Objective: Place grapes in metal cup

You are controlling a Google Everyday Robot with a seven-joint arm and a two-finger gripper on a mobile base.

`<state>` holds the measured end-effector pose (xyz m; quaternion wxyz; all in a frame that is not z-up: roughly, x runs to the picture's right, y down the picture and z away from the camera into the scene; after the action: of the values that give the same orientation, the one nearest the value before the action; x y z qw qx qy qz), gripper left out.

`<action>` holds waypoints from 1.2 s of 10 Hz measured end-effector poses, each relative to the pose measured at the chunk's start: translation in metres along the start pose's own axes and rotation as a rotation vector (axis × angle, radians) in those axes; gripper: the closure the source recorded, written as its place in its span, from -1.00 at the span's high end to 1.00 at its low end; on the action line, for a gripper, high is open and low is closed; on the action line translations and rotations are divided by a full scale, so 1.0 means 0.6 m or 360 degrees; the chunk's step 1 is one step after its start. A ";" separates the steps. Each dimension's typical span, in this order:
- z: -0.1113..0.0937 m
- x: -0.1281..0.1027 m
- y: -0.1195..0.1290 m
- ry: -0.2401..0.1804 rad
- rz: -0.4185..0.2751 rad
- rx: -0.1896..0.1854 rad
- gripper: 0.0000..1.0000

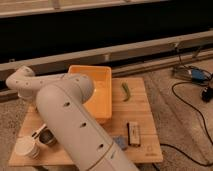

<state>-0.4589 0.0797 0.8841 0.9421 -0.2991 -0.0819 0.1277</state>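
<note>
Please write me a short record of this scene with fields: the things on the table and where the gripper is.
table: wooden
metal cup: upright, beside the white cup
gripper: at the table's left edge, beyond the metal cup, partly behind the arm
grapes: not in sight
orange bin: mid-table
green vegetable: right of the bin
</note>
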 end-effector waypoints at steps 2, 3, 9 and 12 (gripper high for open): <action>-0.023 -0.007 -0.001 -0.0040 0.0014 0.0006 -0.71; -0.034 -0.012 -0.001 -0.0063 0.0021 0.0008 -0.71; -0.054 0.006 -0.016 -0.0023 0.0063 -0.0020 -0.08; -0.074 0.048 -0.017 0.0039 0.0105 -0.0050 0.51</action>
<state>-0.4194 0.0557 0.8566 0.9336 -0.3178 -0.0624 0.1536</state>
